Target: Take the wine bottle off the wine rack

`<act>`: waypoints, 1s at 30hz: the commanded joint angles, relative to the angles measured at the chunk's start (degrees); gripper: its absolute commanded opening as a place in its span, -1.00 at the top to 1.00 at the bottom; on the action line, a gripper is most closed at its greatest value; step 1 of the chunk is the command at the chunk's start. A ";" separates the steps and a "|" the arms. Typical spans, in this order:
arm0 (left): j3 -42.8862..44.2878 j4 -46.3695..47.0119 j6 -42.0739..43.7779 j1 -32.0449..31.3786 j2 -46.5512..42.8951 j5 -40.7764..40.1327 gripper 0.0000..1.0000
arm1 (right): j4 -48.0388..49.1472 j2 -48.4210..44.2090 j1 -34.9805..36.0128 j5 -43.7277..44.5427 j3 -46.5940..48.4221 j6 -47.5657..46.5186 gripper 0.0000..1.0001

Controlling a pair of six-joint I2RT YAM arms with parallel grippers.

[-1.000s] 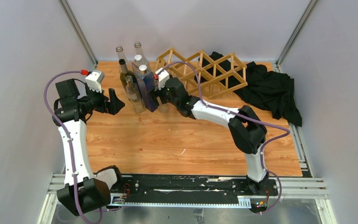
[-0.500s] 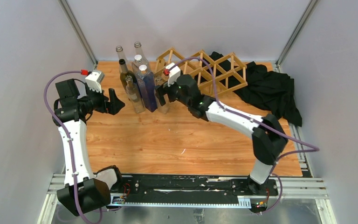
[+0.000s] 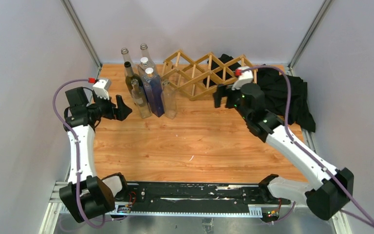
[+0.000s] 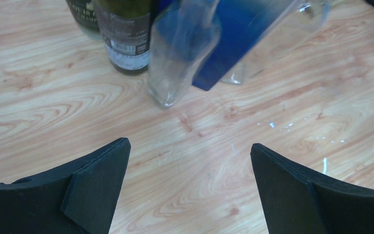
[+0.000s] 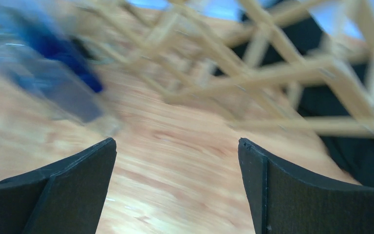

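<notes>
Looks like the wine rack (image 3: pixel 209 73) is standing cleared

No bottle is showing in it; the bottles (image 3: pixel 148 90) are standing just left of it. The right gripper (image 5: pixel 175 146) is gaping empty before it, the left gripper (image 4: pixel 190 144) likewise beyond the bottles. Probably only pulling back is remaining

You've got the wine rack (image 3: pixel 209 73), a light wood lattice with diamond openings, far side at 1 o'clock. Bottles (image 3: pixel 148 90) stand upright, clustered at 11 o'clock. The clear bottle (image 3: pixel 169 100) is just beside the rack's left end.
</notes>
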 commanded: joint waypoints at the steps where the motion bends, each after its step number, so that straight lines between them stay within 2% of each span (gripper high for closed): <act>1: -5.86 12.94 -3.24 0.13 2.30 -3.36 -1.00 | -9.16 -6.48 -9.24 9.23 -7.26 5.95 -0.96; 4: -10.11 20.92 -4.59 -1.12 4.14 -6.80 -1.00 | -11.05 -9.92 -14.72 14.14 -11.90 6.38 -0.96; 7: -14.81 30.10 -5.86 -3.85 5.58 -10.19 -1.00 | -10.24 -12.99 -17.27 23.12 -16.09 6.71 -0.98; 11: -20.36 42.87 -7.36 -9.65 7.54 -15.28 -1.00 | -1.62 -16.94 -18.38 34.64 -24.54 3.67 -0.98; 13: -21.61 45.91 -7.66 -12.01 9.04 -16.65 -1.00 | 1.28 -17.48 -19.08 40.11 -27.19 2.53 -0.98; 16: -24.98 53.52 -8.06 -14.06 11.00 -18.21 -1.00 | 4.61 -16.17 -21.21 44.86 -31.09 3.40 -0.98; 19: -29.24 62.21 -8.25 -14.60 12.26 -19.16 -1.00 | 9.45 -12.05 -23.59 45.12 -34.10 2.77 -0.98; 23: -35.33 73.23 -8.73 -14.62 12.88 -19.41 -1.00 | 22.23 -6.91 -26.46 41.94 -38.49 1.23 -0.95; 26: -42.14 86.91 -9.87 -14.70 13.85 -19.74 -1.00 | 34.99 -1.94 -27.44 37.54 -42.02 -4.58 -0.90; 27: -45.11 94.14 -11.28 -14.78 15.07 -21.23 -1.00 | 37.54 -0.11 -27.76 37.48 -42.08 -5.81 -0.88; 28: -46.21 97.33 -12.12 -14.79 15.62 -22.30 -1.00 | 38.74 1.29 -28.20 37.17 -42.35 -5.80 -0.87; 30: -47.38 96.82 -11.38 -15.23 13.84 -24.36 -1.00 | 40.49 3.06 -29.71 33.21 -43.28 -4.95 -0.86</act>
